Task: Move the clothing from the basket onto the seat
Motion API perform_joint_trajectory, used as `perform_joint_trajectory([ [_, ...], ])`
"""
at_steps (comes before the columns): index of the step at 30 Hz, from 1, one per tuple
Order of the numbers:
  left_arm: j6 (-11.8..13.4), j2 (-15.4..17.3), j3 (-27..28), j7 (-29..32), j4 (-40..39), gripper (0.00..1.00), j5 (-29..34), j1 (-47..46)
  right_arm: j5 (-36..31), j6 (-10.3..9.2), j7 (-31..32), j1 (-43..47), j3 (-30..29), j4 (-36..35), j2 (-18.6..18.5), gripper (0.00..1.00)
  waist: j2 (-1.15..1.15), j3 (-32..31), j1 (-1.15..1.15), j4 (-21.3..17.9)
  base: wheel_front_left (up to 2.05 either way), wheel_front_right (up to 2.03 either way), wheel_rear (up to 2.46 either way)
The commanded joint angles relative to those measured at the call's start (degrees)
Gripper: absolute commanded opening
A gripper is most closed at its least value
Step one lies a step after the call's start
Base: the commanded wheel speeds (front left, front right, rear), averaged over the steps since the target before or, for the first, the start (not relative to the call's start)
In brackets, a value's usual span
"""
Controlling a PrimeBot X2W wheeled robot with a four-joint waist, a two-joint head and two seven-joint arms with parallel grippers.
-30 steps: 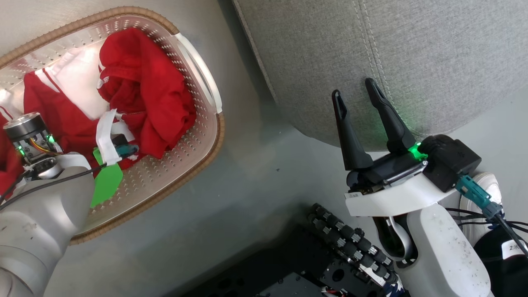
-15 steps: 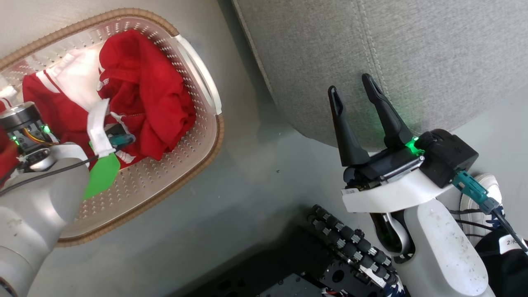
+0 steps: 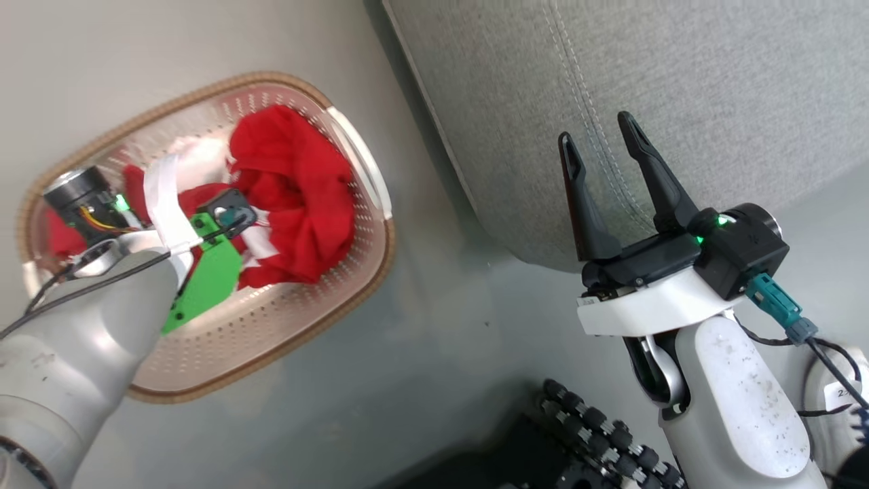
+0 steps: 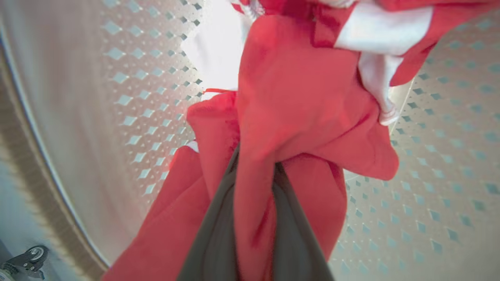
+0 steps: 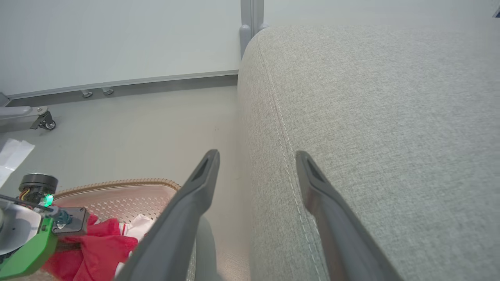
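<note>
Clamping the clothing (image 3: 299, 176) inside the basket (image 3: 271, 353), the left gripper (image 4: 256, 160) was recorded; right gripper (image 3: 596, 127) wide, empty; transfer to seat (image 3: 679, 68) judged pending.

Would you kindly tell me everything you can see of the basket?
The basket is a cream-white, perforated plastic tub with rounded corners, a brown woven-look rim and a white handle. It sits upright on the grey floor beside the seat, apart from it. Red-and-white clothing lies inside, where the left gripper grips it.
</note>
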Motion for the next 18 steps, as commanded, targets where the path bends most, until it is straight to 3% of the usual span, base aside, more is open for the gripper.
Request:
perform_joint_trajectory([
  [1,0.15,-0.64,-0.01,-1.67,0.18,0.0,-1.51,1.19,-0.92,0.0,-0.18,1.3,-0.47,0.61,-0.13,1.0,0.0,-7.7,0.0,5.06,0.0,0.0,0.0],
  [11,0.28,-4.34,1.7,-14.35,2.19,0.0,-9.04,3.76,-5.17,-0.01,-0.18,5.24,-1.58,3.69,-0.16,1.0,0.0,-20.26,0.0,10.97,0.0,0.0,0.0],
  [18,3.33,-6.63,5.96,-25.32,2.37,0.0,-13.55,8.14,-7.22,-0.01,-0.18,8.98,-2.32,5.42,-0.18,1.0,0.0,-27.52,0.0,14.41,0.0,0.0,0.0],
])
